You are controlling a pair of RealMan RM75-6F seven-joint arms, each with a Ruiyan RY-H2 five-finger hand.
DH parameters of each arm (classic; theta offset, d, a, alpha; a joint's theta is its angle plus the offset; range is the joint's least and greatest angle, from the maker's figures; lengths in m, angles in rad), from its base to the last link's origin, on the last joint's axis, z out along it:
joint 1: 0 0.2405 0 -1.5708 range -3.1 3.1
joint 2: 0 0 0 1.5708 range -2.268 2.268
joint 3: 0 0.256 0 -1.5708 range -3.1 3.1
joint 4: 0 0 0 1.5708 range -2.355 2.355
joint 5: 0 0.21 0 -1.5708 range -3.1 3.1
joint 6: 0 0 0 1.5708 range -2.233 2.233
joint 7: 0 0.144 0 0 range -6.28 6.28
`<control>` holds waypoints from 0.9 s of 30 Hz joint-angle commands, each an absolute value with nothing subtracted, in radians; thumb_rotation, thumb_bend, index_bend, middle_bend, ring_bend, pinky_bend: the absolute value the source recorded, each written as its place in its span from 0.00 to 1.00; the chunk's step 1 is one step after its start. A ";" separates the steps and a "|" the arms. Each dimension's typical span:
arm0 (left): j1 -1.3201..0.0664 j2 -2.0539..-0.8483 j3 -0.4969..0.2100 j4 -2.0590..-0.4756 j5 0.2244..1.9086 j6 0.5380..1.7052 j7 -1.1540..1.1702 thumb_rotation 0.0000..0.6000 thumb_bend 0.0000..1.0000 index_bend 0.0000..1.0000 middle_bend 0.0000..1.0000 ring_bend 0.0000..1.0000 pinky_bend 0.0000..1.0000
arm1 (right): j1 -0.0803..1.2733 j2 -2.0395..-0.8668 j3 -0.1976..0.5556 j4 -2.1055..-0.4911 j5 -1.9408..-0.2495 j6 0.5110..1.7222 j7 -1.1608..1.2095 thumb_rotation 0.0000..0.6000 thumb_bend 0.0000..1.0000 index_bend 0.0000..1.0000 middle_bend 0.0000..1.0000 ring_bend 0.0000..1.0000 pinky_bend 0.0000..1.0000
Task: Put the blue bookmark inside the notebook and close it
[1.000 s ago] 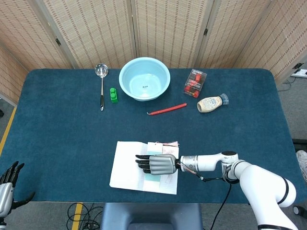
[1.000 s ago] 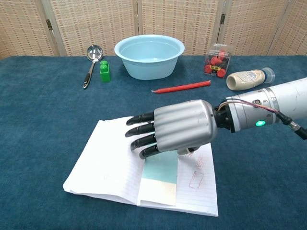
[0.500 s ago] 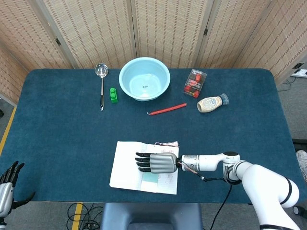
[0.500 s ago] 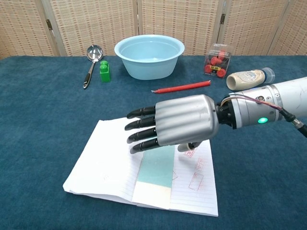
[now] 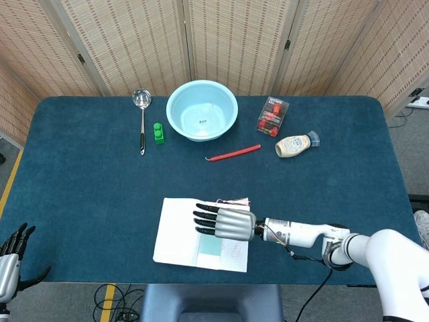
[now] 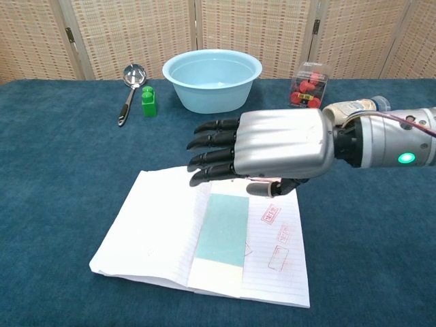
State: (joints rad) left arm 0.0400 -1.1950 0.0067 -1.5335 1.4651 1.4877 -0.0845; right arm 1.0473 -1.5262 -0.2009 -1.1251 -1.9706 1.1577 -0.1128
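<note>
From the head view, my right hand hovers palm down over the open white lined notebook, fingers stretched flat and slightly apart, holding nothing. The pale blue rectangular bookmark lies on the page near the spine. My left hand shows at the lower left edge, off the table, fingers spread.

From the chest view, my right hand hangs above the notebook; the bookmark lies flat on the right page beside the middle fold, uncovered.
</note>
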 commanded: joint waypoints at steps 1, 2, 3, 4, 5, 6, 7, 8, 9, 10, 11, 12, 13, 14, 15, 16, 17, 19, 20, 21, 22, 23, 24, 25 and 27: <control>0.035 -1.191 0.005 -1.532 1.475 1.489 -0.089 1.00 0.24 0.10 0.04 0.10 0.17 | 1.008 -1.474 -0.177 -1.197 -1.909 1.131 -0.148 1.00 0.47 0.17 0.14 0.03 0.00; 0.030 -1.189 0.004 -1.530 1.480 1.487 -0.095 1.00 0.24 0.10 0.04 0.10 0.17 | 0.995 -1.459 -0.170 -1.215 -1.893 1.131 -0.161 1.00 0.47 0.17 0.14 0.03 0.00; 0.025 -1.187 0.003 -1.528 1.485 1.485 -0.100 1.00 0.24 0.10 0.04 0.10 0.17 | 0.984 -1.446 -0.164 -1.228 -1.879 1.132 -0.172 1.00 0.47 0.17 0.15 0.03 0.00; 0.018 -1.187 0.000 -1.524 1.494 1.483 -0.107 1.00 0.24 0.10 0.04 0.10 0.17 | 0.967 -1.428 -0.156 -1.247 -1.857 1.135 -0.189 1.00 0.47 0.17 0.15 0.03 0.00; 0.011 -1.187 -0.001 -1.519 1.502 1.481 -0.111 1.00 0.24 0.10 0.04 0.10 0.17 | 0.952 -1.414 -0.150 -1.262 -1.841 1.139 -0.203 1.00 0.47 0.17 0.15 0.03 0.00; 0.004 -1.188 -0.003 -1.514 1.512 1.479 -0.114 1.00 0.24 0.10 0.04 0.10 0.17 | 0.937 -1.399 -0.145 -1.279 -1.825 1.145 -0.215 1.00 0.47 0.17 0.15 0.03 0.00; -0.005 -1.189 -0.004 -1.508 1.523 1.476 -0.118 1.00 0.24 0.10 0.04 0.10 0.17 | 0.921 -1.384 -0.141 -1.296 -1.807 1.148 -0.227 1.00 0.47 0.17 0.15 0.03 0.00; -0.017 -1.191 -0.004 -1.500 1.540 1.470 -0.125 1.00 0.24 0.11 0.04 0.10 0.17 | 0.898 -1.362 -0.137 -1.321 -1.783 1.152 -0.248 1.00 0.47 0.17 0.15 0.02 0.00; -0.027 -1.192 -0.004 -1.495 1.552 1.465 -0.131 1.00 0.24 0.11 0.04 0.10 0.17 | 0.880 -1.345 -0.134 -1.339 -1.766 1.158 -0.268 1.00 0.47 0.17 0.15 0.02 0.00; -0.039 -1.194 -0.004 -1.488 1.565 1.459 -0.138 1.00 0.24 0.11 0.04 0.10 0.17 | 0.862 -1.329 -0.131 -1.358 -1.749 1.164 -0.287 1.00 0.47 0.17 0.15 0.02 0.00; -0.050 -1.197 -0.004 -1.481 1.578 1.452 -0.146 1.00 0.24 0.11 0.04 0.10 0.17 | 0.842 -1.314 -0.128 -1.376 -1.730 1.171 -0.306 1.00 0.47 0.17 0.15 0.02 0.00; -0.067 -1.199 -0.003 -1.472 1.593 1.440 -0.155 1.00 0.24 0.12 0.04 0.10 0.17 | 0.816 -1.296 -0.125 -1.401 -1.705 1.180 -0.328 1.00 0.47 0.17 0.15 0.03 0.00; -0.080 -1.202 -0.003 -1.464 1.604 1.431 -0.160 1.00 0.24 0.12 0.04 0.09 0.17 | 0.796 -1.283 -0.124 -1.418 -1.685 1.186 -0.342 1.00 0.47 0.17 0.15 0.03 0.00; -0.092 -1.208 -0.004 -1.456 1.615 1.425 -0.166 1.00 0.24 0.12 0.04 0.10 0.17 | 0.776 -1.271 -0.123 -1.434 -1.667 1.192 -0.355 1.00 0.47 0.17 0.15 0.03 0.00; -0.109 -1.216 -0.005 -1.444 1.629 1.414 -0.173 1.00 0.24 0.13 0.04 0.10 0.17 | 0.751 -1.257 -0.122 -1.452 -1.647 1.204 -0.371 1.00 0.46 0.17 0.15 0.03 0.00; -0.122 -1.221 -0.004 -1.437 1.640 1.406 -0.177 1.00 0.24 0.13 0.04 0.10 0.17 | 0.732 -1.248 -0.121 -1.463 -1.633 1.214 -0.382 1.00 0.45 0.17 0.15 0.03 0.00; -0.139 -1.228 -0.004 -1.427 1.658 1.399 -0.182 1.00 0.24 0.13 0.04 0.10 0.17 | 0.706 -1.236 -0.121 -1.479 -1.615 1.228 -0.394 1.00 0.43 0.17 0.15 0.03 0.00; -0.164 -1.240 -0.004 -1.411 1.684 1.393 -0.188 1.00 0.24 0.14 0.04 0.10 0.17 | 0.667 -1.220 -0.121 -1.501 -1.588 1.251 -0.405 1.00 0.38 0.17 0.15 0.02 0.00; -0.181 -1.248 -0.003 -1.400 1.703 1.389 -0.195 1.00 0.24 0.14 0.04 0.10 0.17 | 0.642 -1.209 -0.120 -1.515 -1.570 1.265 -0.410 1.00 0.35 0.17 0.15 0.03 0.00; -0.194 -1.254 -0.002 -1.392 1.715 1.385 -0.200 1.00 0.24 0.14 0.04 0.10 0.17 | 0.623 -1.202 -0.119 -1.524 -1.558 1.277 -0.410 1.00 0.33 0.17 0.15 0.02 0.00; -0.206 -1.259 0.000 -1.384 1.729 1.380 -0.203 1.00 0.24 0.14 0.04 0.10 0.17 | 0.605 -1.196 -0.117 -1.531 -1.548 1.291 -0.409 1.00 0.30 0.17 0.15 0.03 0.00; -0.222 -1.266 0.004 -1.373 1.747 1.375 -0.203 1.00 0.24 0.14 0.04 0.10 0.17 | 0.581 -1.188 -0.116 -1.536 -1.538 1.310 -0.405 1.00 0.29 0.17 0.15 0.03 0.00; -0.234 -1.274 0.006 -1.365 1.761 1.372 -0.202 1.00 0.24 0.14 0.04 0.10 0.17 | 0.564 -1.184 -0.115 -1.537 -1.534 1.326 -0.399 1.00 0.28 0.17 0.15 0.03 0.00; -0.247 -1.281 0.010 -1.357 1.774 1.365 -0.200 1.00 0.24 0.14 0.04 0.10 0.17 | 0.548 -1.180 -0.113 -1.536 -1.531 1.341 -0.390 1.00 0.28 0.17 0.15 0.03 0.00; -0.276 -1.297 0.020 -1.343 1.805 1.348 -0.188 1.00 0.24 0.14 0.04 0.10 0.17 | 0.512 -1.174 -0.110 -1.533 -1.517 1.368 -0.372 1.00 0.27 0.17 0.15 0.03 0.00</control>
State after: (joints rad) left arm -0.2569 -1.2822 0.0115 -1.3574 1.7855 1.3622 -0.1943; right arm 0.5447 -1.1872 -0.1147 -1.5286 -1.5344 1.3419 -0.3884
